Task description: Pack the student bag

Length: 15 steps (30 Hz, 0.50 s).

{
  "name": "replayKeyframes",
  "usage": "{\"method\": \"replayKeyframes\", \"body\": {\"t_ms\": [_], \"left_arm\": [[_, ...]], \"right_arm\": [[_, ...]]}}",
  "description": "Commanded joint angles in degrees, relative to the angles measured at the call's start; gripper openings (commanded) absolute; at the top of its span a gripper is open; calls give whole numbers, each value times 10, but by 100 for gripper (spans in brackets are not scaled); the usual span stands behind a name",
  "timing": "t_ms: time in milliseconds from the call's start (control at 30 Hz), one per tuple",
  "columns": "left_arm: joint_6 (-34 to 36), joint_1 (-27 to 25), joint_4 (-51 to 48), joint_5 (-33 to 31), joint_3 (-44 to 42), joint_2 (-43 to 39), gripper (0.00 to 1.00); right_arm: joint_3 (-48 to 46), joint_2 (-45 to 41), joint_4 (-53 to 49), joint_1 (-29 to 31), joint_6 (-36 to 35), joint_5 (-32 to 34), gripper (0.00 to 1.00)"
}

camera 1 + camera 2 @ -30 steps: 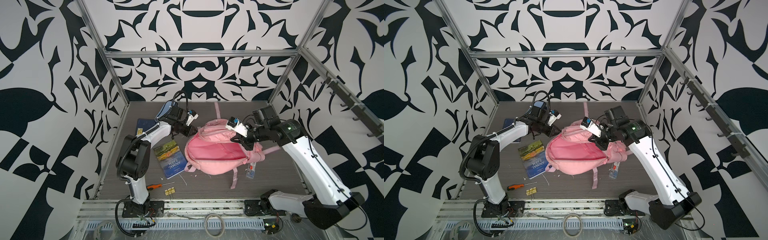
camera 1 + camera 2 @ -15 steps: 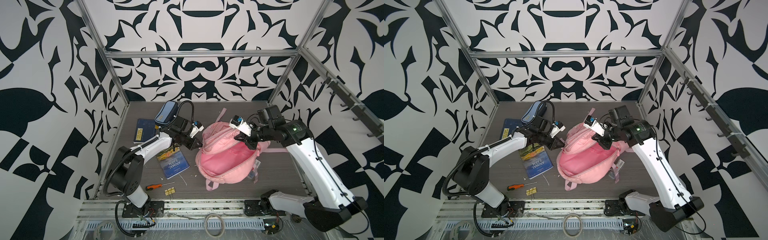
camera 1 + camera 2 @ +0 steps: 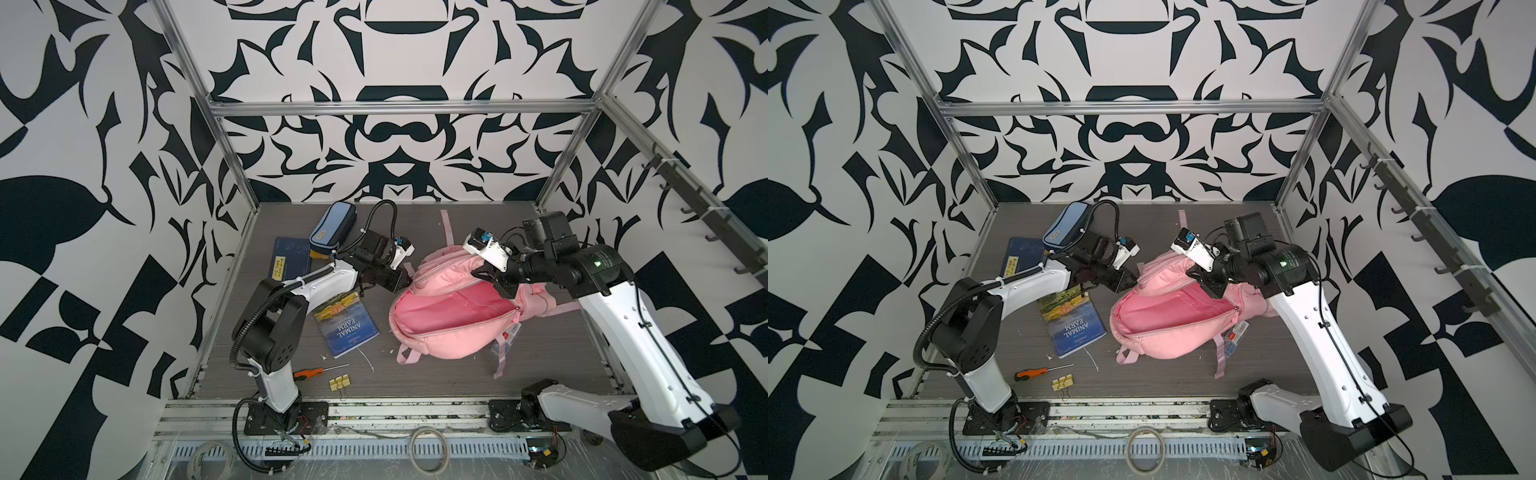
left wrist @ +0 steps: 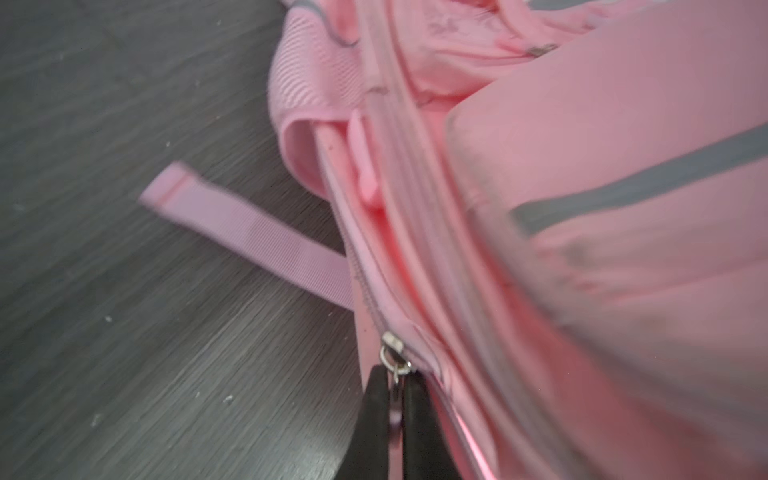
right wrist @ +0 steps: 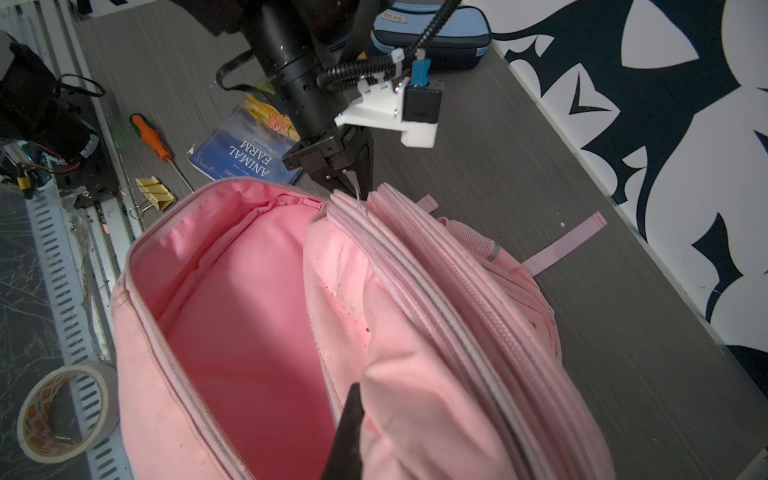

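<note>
Pink bag (image 3: 451, 332) lies open between left gripper (image 3: 408, 277) and right gripper (image 3: 482, 276) in a top view. Left wrist: jaws pinch the tiny zip pull (image 4: 392, 347); it could slip out. Right wrist: jaws pinch the flap (image 5: 415, 415); slipping lets it flop shut.

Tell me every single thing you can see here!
backpack: 1, pink, middle, unzipped wide
book: 1, blue, left of backpack
notebook: 1, dark blue, far left
pencil case: 1, blue, back left, by notebook
screwdriver: 1, orange handle, front left
binder clips: 2, yellow, beside screwdriver
tape roll: at least 1, beige, front rail
table: 1, dark grey
left hand: 1, black, shut on zip pull
right hand: 1, black, shut on backpack's flap
</note>
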Motion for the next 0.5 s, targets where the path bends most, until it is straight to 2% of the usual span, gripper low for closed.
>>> {"method": "replayKeyframes", "body": {"t_ms": [0,133,267,333,467], "left_arm": [[-54,-15,63,-26,-26,-21,0],[-86,-40,48,-91,-69,-92,0],[-180,-49,26,-187,-113,-163,0],[-211,-53,26,-205,-121,-172,0],[-219,-55,22,-210,-104,-138,0]], "right_arm": [[-12,-20,81,-9,27,-7,0],[-36,-9,127,-25,76,66,0],[-40,-4,202,-49,158,109,0],[-43,-1,242,-52,197,104,0],[-77,3,320,-53,266,107,0]]}}
